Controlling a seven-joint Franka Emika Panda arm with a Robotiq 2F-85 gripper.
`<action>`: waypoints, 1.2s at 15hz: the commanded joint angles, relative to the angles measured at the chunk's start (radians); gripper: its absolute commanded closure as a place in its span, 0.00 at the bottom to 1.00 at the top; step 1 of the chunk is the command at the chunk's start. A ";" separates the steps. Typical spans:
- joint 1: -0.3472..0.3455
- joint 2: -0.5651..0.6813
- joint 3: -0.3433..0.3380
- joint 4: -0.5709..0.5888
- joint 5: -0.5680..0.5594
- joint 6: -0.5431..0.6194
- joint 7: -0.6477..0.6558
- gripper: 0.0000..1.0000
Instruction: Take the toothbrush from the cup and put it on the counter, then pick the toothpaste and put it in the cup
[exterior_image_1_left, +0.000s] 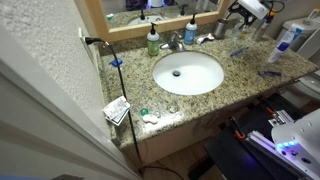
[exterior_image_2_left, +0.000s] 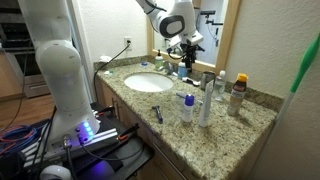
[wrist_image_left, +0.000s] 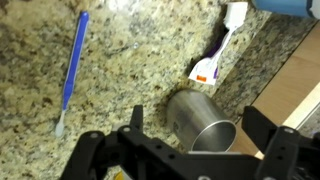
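In the wrist view the grey metal cup (wrist_image_left: 200, 125) stands on the speckled counter (wrist_image_left: 130, 60), its open mouth facing the camera and nothing showing inside. My gripper (wrist_image_left: 195, 130) hangs over it, open, with one finger on each side of the cup and a gap to both. The light blue toothbrush (wrist_image_left: 72, 65) lies flat on the granite to the left, apart from the cup. The white toothpaste (wrist_image_left: 218, 55) tube lies beyond the cup, near the wooden mirror frame. In both exterior views the gripper (exterior_image_1_left: 243, 15) (exterior_image_2_left: 188, 45) is at the back of the counter beside the mirror.
An oval white sink (exterior_image_1_left: 188, 72) is set in the counter with a faucet (exterior_image_1_left: 175, 42) behind it. A green pump bottle (exterior_image_1_left: 153, 40) and a blue pump bottle (exterior_image_1_left: 190, 30) stand by the faucet. Several bottles (exterior_image_2_left: 205, 100) stand at the counter's end. The wooden mirror frame (wrist_image_left: 290, 85) runs close beside the cup.
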 joint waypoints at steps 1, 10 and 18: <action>0.024 0.107 0.052 0.087 0.107 0.028 0.091 0.00; 0.063 0.255 0.034 0.175 0.011 0.014 0.288 0.00; 0.061 0.487 0.046 0.409 0.090 0.016 0.405 0.00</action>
